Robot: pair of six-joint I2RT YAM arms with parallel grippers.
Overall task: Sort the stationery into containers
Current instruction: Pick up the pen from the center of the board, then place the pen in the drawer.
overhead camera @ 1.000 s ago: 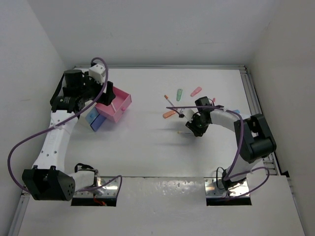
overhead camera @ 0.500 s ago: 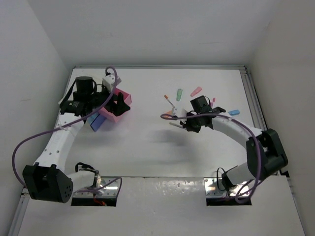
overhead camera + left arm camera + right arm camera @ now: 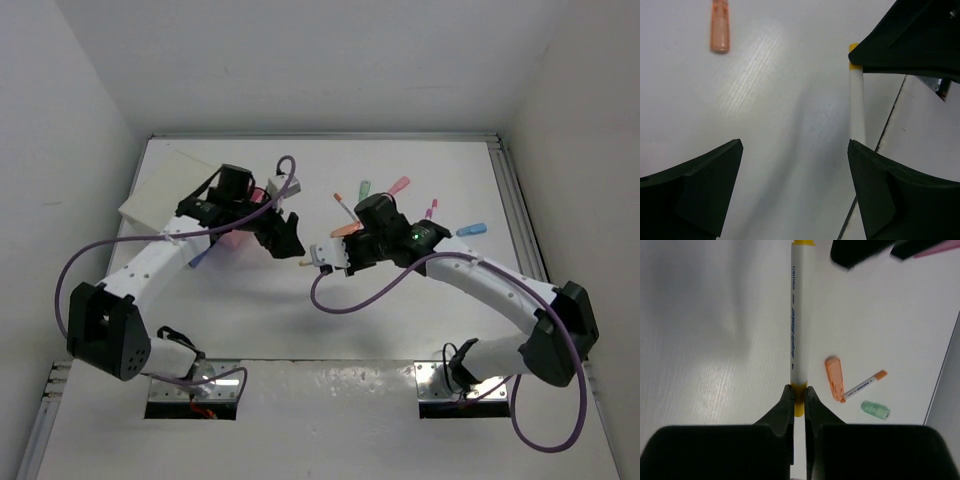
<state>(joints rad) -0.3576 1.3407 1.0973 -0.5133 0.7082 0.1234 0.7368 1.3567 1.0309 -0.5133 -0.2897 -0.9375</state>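
Note:
My right gripper (image 3: 799, 392) is shut on the yellow end of a white pen (image 3: 799, 315), held over the table's middle (image 3: 322, 257). The pen's far end (image 3: 856, 105) reaches the right fingertip of my left gripper (image 3: 795, 145), which is open with nothing between its fingers (image 3: 288, 238). Loose stationery lies behind: an orange piece (image 3: 834, 381), an orange-tipped pen (image 3: 865, 385), a green piece (image 3: 875, 410), a pink piece (image 3: 398, 185) and a light-blue piece (image 3: 470, 230). The pink container (image 3: 256, 197) is mostly hidden behind the left arm. Only a blue edge (image 3: 196, 262) of the other container shows.
White walls close in the table on the left, back and right. A metal rail (image 3: 512, 190) runs along the right edge. A pale flat sheet (image 3: 160, 190) lies at the back left. Purple cables loop off both arms.
The left arm swung from the pink container to the table's middle, still open. The right gripper shut on the white pen and carried it left to meet the left gripper.

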